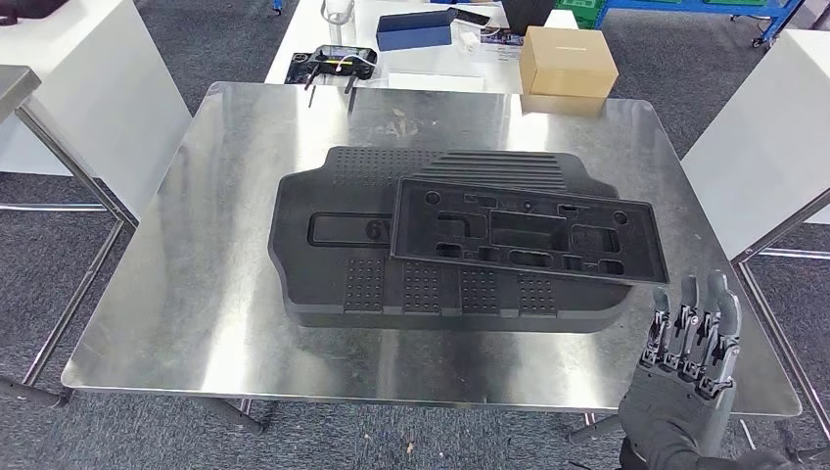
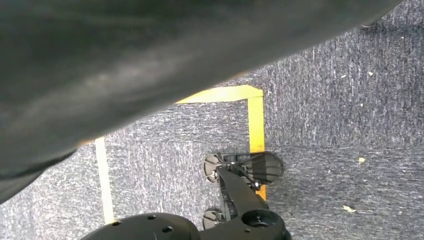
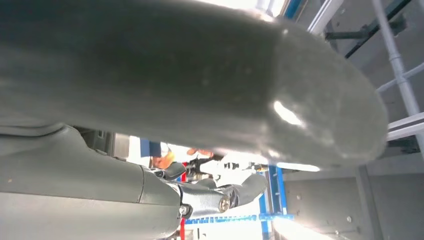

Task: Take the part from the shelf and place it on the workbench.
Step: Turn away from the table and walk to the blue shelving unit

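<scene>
The part [image 1: 529,231] — a flat, black rectangular panel with several recessed cut-outs and small round holes — lies face up on a larger black moulded tray [image 1: 362,264], overlapping its right half and tilted slightly. Both rest on the steel workbench [image 1: 196,294] — near its middle.

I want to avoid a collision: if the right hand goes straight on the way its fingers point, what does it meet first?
Probably nothing close by; the right hand, open, points upward and away, to the right of the flat black plastic tray, though height is unclear.
</scene>
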`<action>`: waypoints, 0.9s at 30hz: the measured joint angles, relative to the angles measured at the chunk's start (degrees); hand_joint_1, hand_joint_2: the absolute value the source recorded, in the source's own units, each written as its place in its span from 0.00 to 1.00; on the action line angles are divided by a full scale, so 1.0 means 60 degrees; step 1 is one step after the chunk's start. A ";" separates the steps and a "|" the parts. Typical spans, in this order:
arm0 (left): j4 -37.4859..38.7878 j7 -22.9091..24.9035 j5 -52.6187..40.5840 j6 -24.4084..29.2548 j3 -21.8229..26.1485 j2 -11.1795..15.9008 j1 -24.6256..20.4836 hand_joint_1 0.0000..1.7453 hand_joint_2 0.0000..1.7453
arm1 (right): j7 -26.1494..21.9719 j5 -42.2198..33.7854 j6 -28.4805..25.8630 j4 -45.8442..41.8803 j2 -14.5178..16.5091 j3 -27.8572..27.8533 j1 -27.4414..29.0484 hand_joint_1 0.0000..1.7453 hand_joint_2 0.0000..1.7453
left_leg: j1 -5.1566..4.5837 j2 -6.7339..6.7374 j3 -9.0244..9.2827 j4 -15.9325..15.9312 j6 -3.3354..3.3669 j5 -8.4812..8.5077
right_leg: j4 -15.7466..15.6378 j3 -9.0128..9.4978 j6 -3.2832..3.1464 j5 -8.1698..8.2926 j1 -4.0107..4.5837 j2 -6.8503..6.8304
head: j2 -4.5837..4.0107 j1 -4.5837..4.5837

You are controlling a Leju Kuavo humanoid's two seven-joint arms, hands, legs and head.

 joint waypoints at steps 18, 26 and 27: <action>-0.0002 -0.0023 0.0095 -0.0140 0.0227 0.0018 0.0019 0.00 0.00 | 0.0191 0.0340 -0.0526 0.0361 0.0144 -0.0251 0.0026 0.00 0.00 | 0.0171 0.0107 -0.0586 0.1555 -0.0623 -0.0967 | -0.0166 0.0364 -0.0367 0.0013 -0.0140 -0.0005 | 0.0000 -0.0037; 0.0000 0.0036 0.0099 -0.0158 0.0308 0.0014 0.0009 0.00 0.00 | 0.0530 0.0511 -0.1066 0.0507 0.0144 -0.0271 0.0016 0.00 0.00 | 0.0112 0.0111 0.0498 0.0158 -0.0469 -0.0419 | -0.0127 0.0365 -0.0299 0.0000 0.0018 -0.0001 | 0.0000 -0.0024; 0.0000 0.0051 0.0098 -0.0158 0.0315 0.0012 0.0009 0.00 0.00 | 0.0535 0.0537 -0.1112 0.0511 0.0143 -0.0271 0.0015 0.00 0.00 | 0.0071 0.0102 0.0511 0.0074 -0.0438 -0.0433 | -0.0128 0.0339 -0.0255 0.0008 0.0025 -0.0002 | 0.0000 -0.0018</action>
